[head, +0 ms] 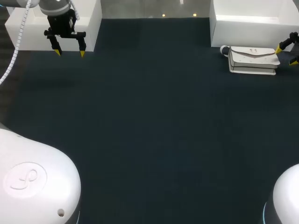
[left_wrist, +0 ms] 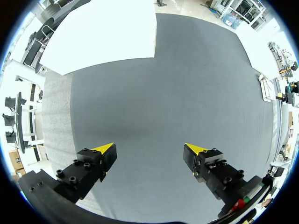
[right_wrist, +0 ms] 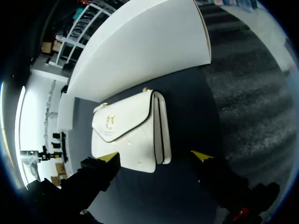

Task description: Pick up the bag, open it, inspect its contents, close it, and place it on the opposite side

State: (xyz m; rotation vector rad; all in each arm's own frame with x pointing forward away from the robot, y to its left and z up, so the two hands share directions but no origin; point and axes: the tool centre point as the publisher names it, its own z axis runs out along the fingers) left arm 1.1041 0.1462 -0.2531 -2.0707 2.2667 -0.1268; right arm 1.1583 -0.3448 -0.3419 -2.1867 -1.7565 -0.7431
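Although the white bag (head: 252, 59) lies flat and closed at the far right of the dark worktop (head: 149, 130), just in front of a white box (head: 254, 23), one look cannot settle the stage. A shut bag with a pincer at its end fits a pick-up about to happen; it fits equally a bag inspected, closed and just set down on this side. So I name no move beyond what both share: the right pincer is lined up with the bag's short end, and any closing or backing away from there would need to run straight along the bag's length to avoid skewing it.

The right pincer (right_wrist: 156, 161) sits low at the bag's right end, fingers spread wide. In its wrist view the bag's end (right_wrist: 135, 135) lies ahead of and partly between the two yellow tips, one tip at the flap side, the other well clear past the bag's thick edge. Both fingers do not touch it, so the pincer is released and grasps nothing. The flap with its small gold clasp looks fastened down.

The left pincer (head: 69, 50) hangs at the far left, in front of another white box (head: 53, 23), pointing down at bare worktop. Its fingers are spread wide too, with nothing between them, well apart from the bag.
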